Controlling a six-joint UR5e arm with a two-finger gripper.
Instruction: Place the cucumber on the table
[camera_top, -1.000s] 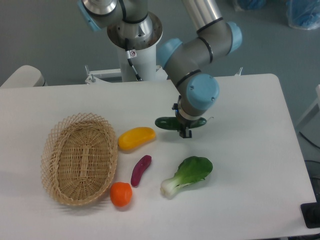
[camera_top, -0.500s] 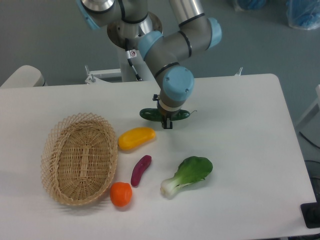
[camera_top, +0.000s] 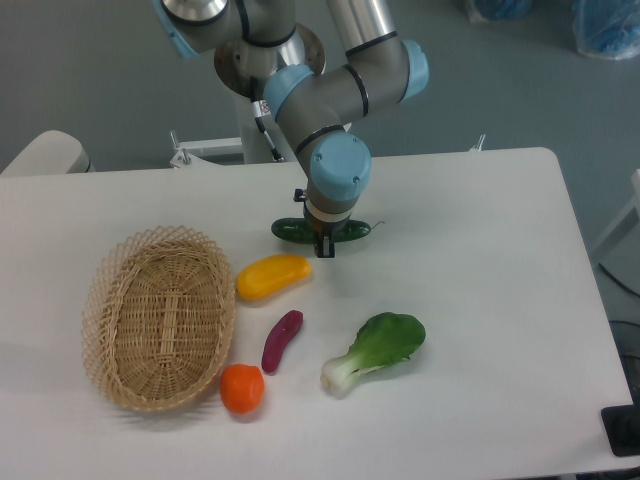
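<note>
The cucumber (camera_top: 291, 229) is small, dark green and glossy, elongated with rounded ends. It lies level, its length running left to right, with its middle hidden behind the jaws that close on it; both ends stick out to either side. It sits low over the table (camera_top: 480, 260), a large white smooth top with rounded corners; contact with the surface cannot be told.

A white counter (camera_top: 480, 300) is filling most of the frame. Lying on it are a wicker basket (camera_top: 160, 318) at lower left, a yellow vegetable (camera_top: 272, 276), a purple one (camera_top: 281, 340), an orange fruit (camera_top: 242, 389), and a leafy green (camera_top: 377, 349) near the centre.
</note>
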